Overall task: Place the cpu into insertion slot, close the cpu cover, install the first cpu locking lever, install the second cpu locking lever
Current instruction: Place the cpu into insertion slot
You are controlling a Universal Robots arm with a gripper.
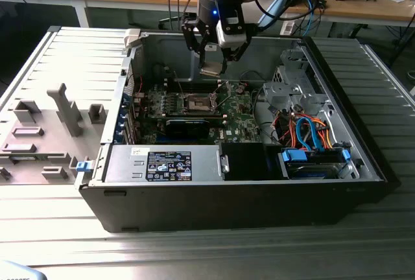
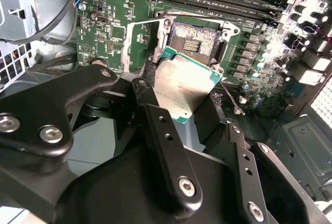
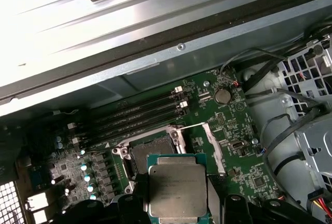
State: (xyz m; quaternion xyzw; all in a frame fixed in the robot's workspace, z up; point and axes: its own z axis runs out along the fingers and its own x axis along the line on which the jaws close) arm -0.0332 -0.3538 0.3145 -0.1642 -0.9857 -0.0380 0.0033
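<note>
1. The cpu (image 2: 184,86) hangs in the air over the green motherboard (image 3: 228,130), silvery face up. It is just short of the insertion slot (image 2: 194,40) and not seated.
2. The insertion slot lies open, its dark centre bare. The cpu cover (image 2: 136,40) is swung up off it and stands beside it.
3. In the first wrist view the cpu (image 3: 176,187) overlaps the slot's near edge, so part of the socket is hidden behind it.
4. Long black memory slots (image 3: 135,115) run along one side of the socket, and a coin battery (image 3: 223,96) sits farther out on the board.
5. The board lies on the floor of an open computer case (image 1: 363,157). A labelled power supply (image 1: 168,163) sits along the near wall. A drive cage (image 1: 292,85) and orange and blue cables (image 1: 308,131) are on the exterior view's right.
6. The case rests on a ribbed metal table (image 1: 194,254).
7. The gripper (image 1: 214,59) points straight down into the case near its far wall. Its two black fingers (image 2: 166,146) are clamped on opposite edges of the cpu.
8. The arm comes in from above the far side of the case.
</note>
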